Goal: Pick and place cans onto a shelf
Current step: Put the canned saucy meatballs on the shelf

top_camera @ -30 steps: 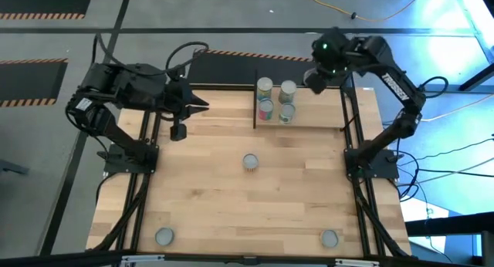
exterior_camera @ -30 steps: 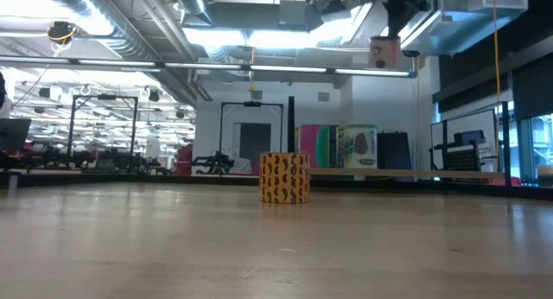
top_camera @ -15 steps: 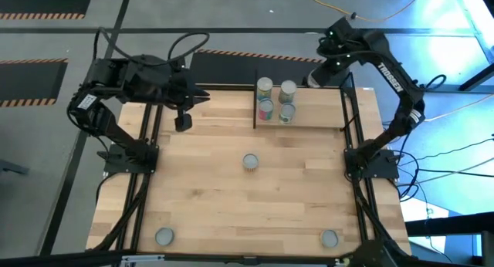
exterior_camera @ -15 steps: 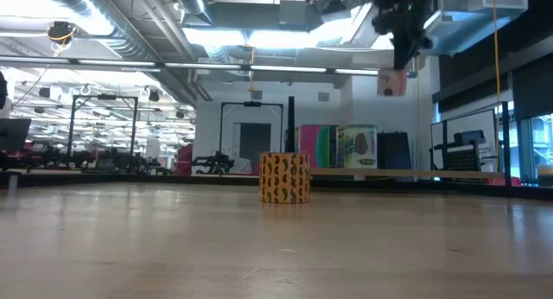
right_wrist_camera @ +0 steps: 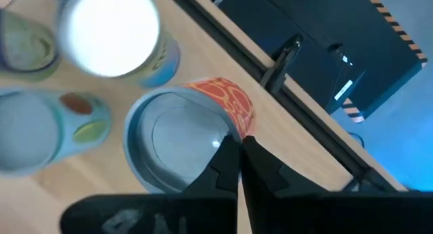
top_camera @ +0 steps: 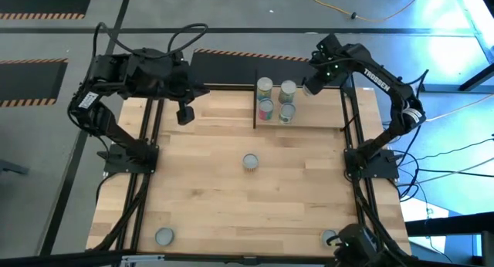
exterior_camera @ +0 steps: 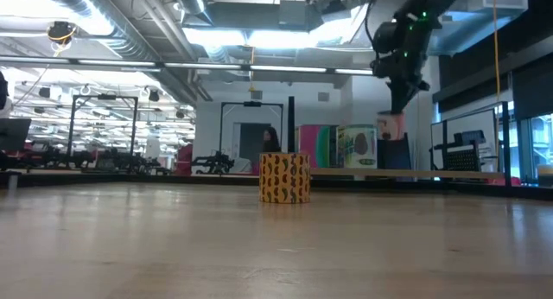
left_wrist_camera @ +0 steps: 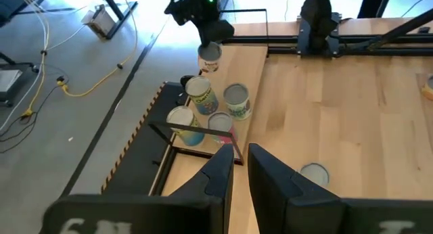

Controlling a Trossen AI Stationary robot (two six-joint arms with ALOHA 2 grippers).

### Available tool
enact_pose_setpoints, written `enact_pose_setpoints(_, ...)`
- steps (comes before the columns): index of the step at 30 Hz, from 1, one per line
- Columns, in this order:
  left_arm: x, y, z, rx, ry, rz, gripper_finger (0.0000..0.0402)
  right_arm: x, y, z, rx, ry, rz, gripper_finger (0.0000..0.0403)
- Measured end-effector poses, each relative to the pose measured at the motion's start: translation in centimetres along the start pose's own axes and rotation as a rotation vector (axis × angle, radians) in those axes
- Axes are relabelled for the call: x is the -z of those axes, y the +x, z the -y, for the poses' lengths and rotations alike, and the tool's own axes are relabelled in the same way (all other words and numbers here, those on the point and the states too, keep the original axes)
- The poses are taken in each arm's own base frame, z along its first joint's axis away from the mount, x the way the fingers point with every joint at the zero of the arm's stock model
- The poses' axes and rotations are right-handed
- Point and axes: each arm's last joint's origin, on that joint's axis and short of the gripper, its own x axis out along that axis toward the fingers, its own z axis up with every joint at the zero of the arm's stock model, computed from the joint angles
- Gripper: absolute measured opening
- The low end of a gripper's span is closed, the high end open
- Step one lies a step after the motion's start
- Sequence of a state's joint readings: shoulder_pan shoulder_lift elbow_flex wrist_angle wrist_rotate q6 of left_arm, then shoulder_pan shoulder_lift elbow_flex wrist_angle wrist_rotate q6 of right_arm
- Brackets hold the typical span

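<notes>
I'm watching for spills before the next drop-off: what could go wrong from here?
The right gripper pinches the pink can only by its rim, so it may slip or tilt. It hangs close beside four cans already on the shelf; lowering it carelessly could knock them over.

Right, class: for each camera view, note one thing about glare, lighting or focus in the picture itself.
High view: blue glare at the floor's upper right. Low view: bright ceiling lights, tabletop foreground soft. Right wrist view: one can top blown out white, nearby cans blurred. Left wrist view: evenly lit, its own fingers dark.
</notes>
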State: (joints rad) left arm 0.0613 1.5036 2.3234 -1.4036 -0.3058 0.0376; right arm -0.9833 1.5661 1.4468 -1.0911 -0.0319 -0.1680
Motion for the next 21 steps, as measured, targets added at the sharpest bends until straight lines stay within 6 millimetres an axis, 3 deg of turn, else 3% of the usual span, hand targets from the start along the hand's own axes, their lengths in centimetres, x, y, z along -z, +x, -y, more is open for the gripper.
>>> enact_pose_setpoints(11, 0.0, 0.2, -0.6, -0.014, -0.017, -0.004, 0.0037, 2.0, 4.3, 1.6, -0.09, 0.085, 0.01, 0.0006)
enact_pose_setpoints(21, 0.0, 0.2, -0.8, -0.022, -0.023, 0.0, 0.0037, 2.5, 5.3, 2.2, -0.031, 0.114, 0.011, 0.0006)
